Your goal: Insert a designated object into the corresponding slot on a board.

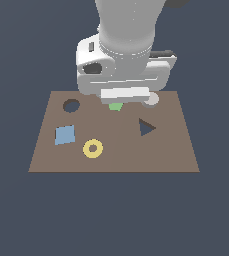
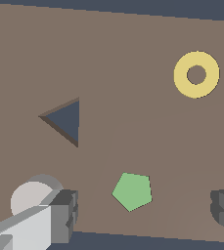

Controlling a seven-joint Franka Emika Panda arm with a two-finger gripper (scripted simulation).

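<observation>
The pale grey-white puck (image 1: 151, 101) lies on the brown board (image 1: 116, 161) near its far edge, half hidden by my gripper (image 1: 126, 96). In the wrist view the puck (image 2: 31, 194) sits just outside one finger (image 2: 59, 215), partly behind it. The gripper (image 2: 143, 211) is open and empty, low over the board (image 2: 133, 44), with the green pentagon (image 2: 132, 191) between its fingers. The dark circular slot (image 1: 71, 105) is at the far corner on the exterior view's left, apart from the gripper and only just showing at the wrist view's right edge.
A dark triangular hole (image 1: 146, 127) lies on the exterior view's right of the board. A blue square (image 1: 65, 134) and a yellow ring (image 1: 92, 148) lie on its left. The green pentagon (image 1: 115, 106) peeks out under the hand.
</observation>
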